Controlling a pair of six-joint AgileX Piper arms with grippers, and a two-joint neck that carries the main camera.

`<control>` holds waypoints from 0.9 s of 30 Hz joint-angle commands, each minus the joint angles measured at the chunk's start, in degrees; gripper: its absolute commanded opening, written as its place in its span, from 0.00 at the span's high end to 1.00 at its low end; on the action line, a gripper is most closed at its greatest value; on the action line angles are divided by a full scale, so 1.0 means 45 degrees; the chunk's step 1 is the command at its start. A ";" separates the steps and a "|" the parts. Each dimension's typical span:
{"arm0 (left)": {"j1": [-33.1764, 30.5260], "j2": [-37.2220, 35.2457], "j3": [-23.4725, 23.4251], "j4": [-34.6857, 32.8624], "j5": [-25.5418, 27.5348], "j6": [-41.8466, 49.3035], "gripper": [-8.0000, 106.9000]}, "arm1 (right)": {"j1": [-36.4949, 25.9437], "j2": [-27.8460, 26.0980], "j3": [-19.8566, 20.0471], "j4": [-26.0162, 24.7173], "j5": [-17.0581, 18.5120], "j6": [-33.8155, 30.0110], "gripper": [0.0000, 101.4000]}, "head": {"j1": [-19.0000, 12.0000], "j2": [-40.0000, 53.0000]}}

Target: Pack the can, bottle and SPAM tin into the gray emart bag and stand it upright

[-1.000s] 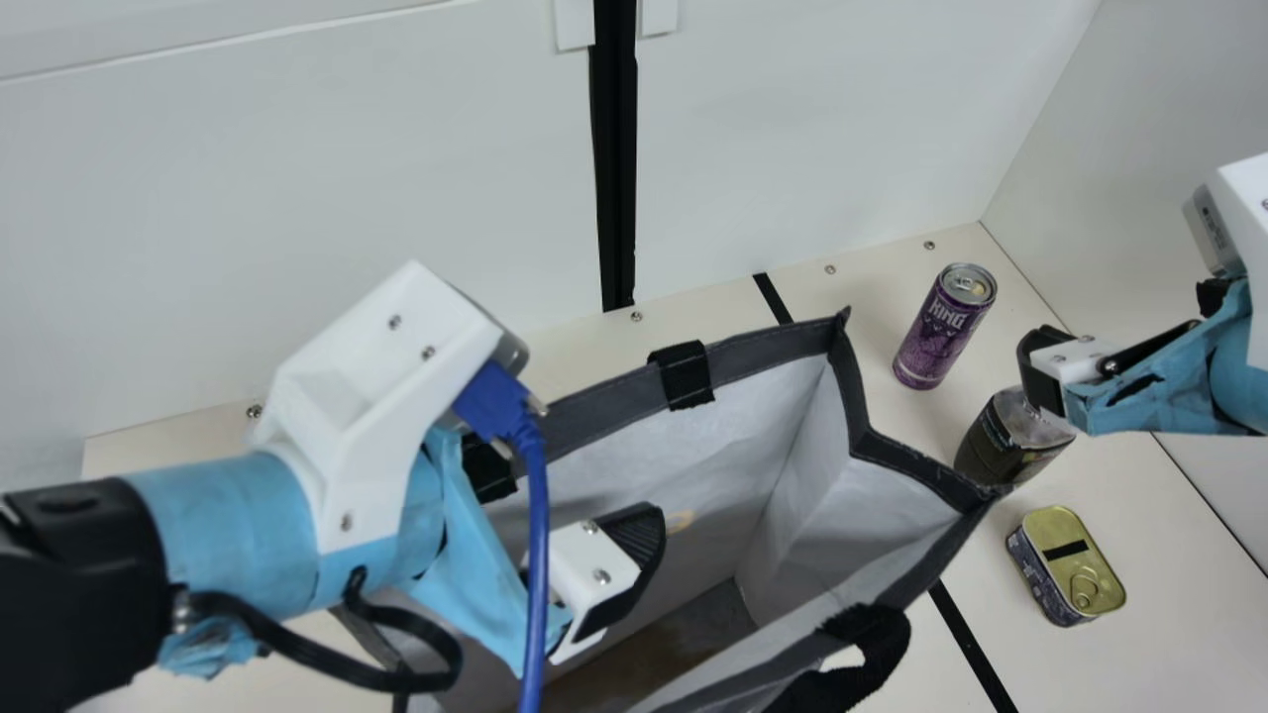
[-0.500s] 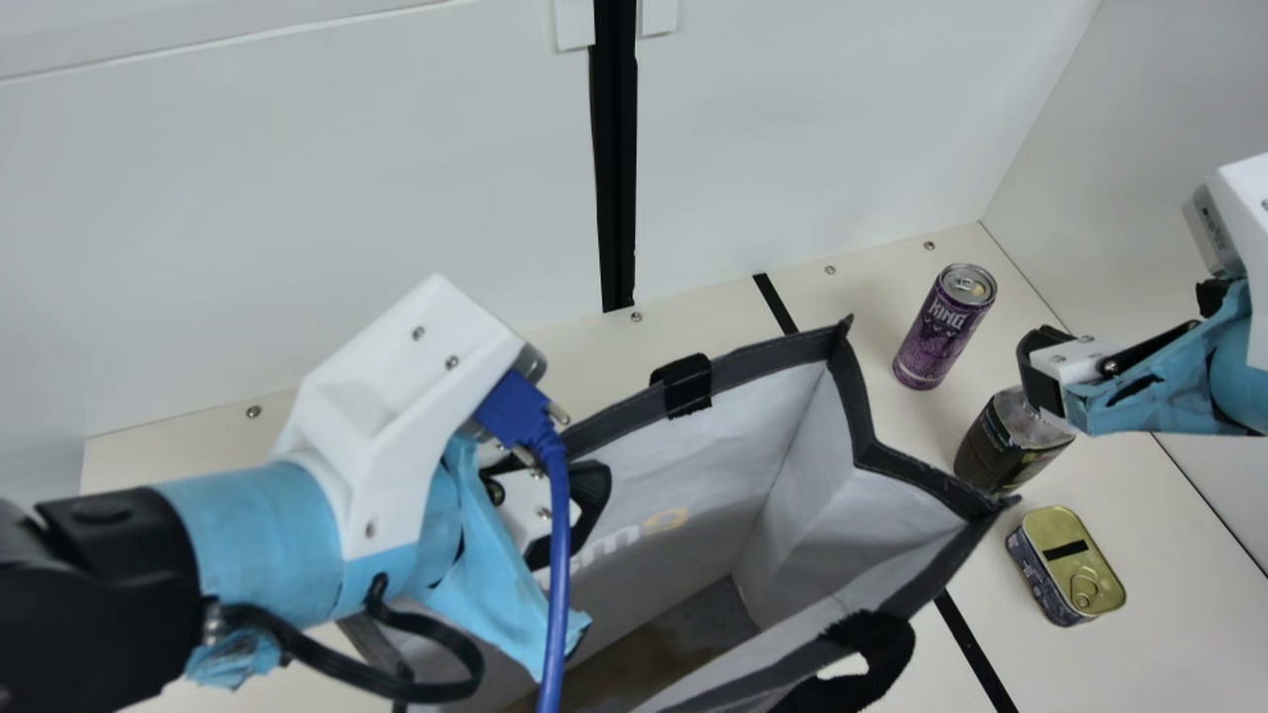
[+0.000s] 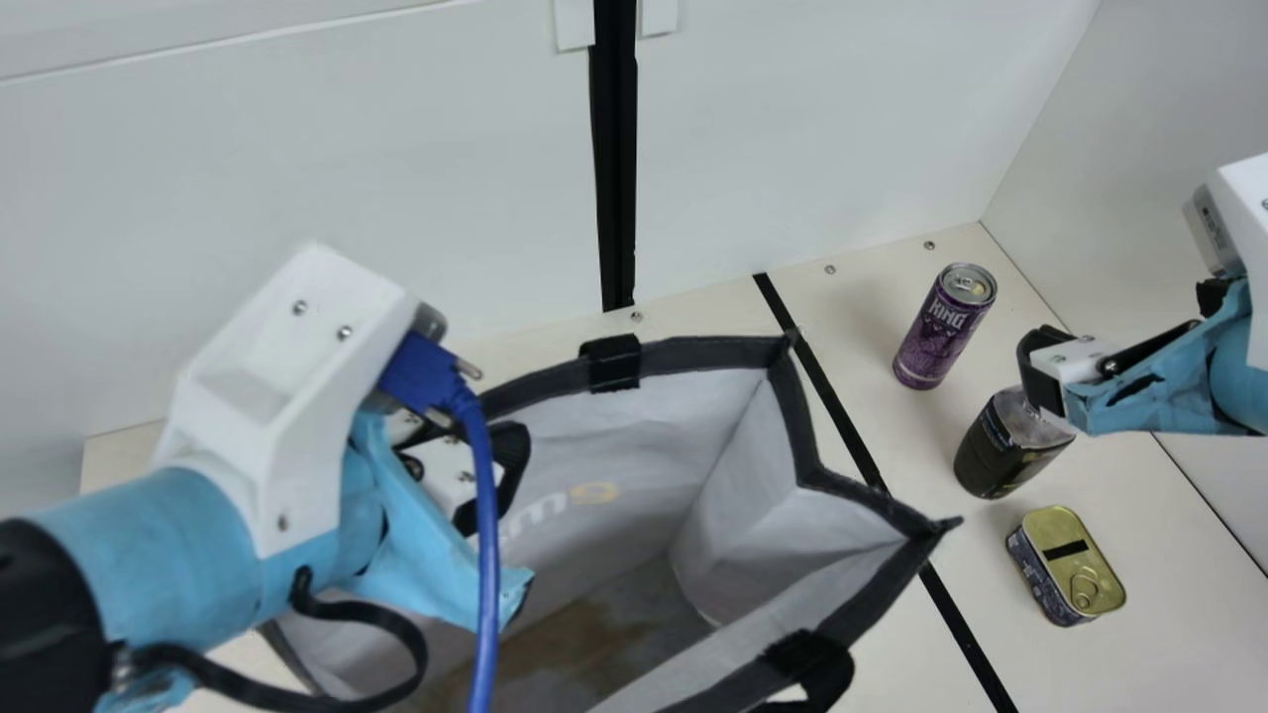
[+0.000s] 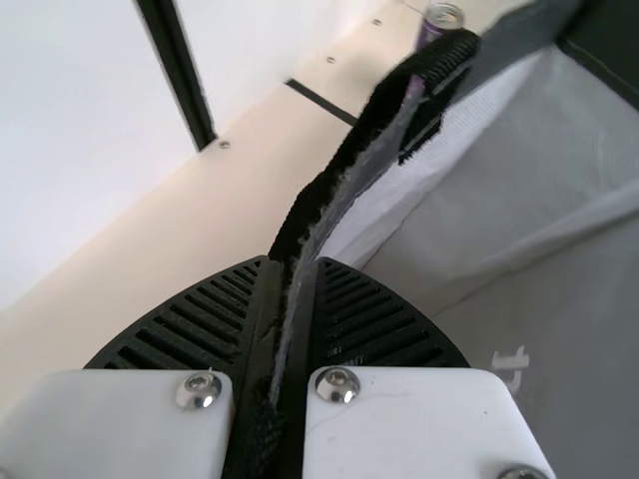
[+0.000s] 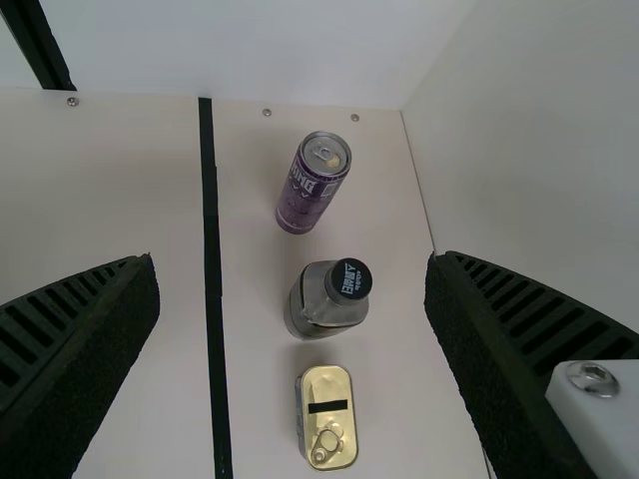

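Note:
The gray bag stands with its mouth spread at the middle front. At its left rim is my left gripper; in the left wrist view the gripper is shut on the bag's dark edge. My right gripper hangs over the bottle at the right; in the right wrist view the gripper is wide open with nothing between its fingers. The purple can is upright behind the bottle, and the tin lies in front of it.
White walls rise behind the cream table and at its right side. A black strip crosses the table between the bag and the three items. A blue cable hangs beside my left gripper.
My left gripper has risen out of the bag's mouth to its rim, then moved left, and the bag has shifted left with it. My right arm has kept still.

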 commanded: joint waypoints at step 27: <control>-0.0437 -0.2277 0.3053 1.0327 0.0000 -0.5962 1.00 | 0.0000 0.0000 0.0000 0.0000 0.0000 0.0000 0.06 | -0.0289 -0.0011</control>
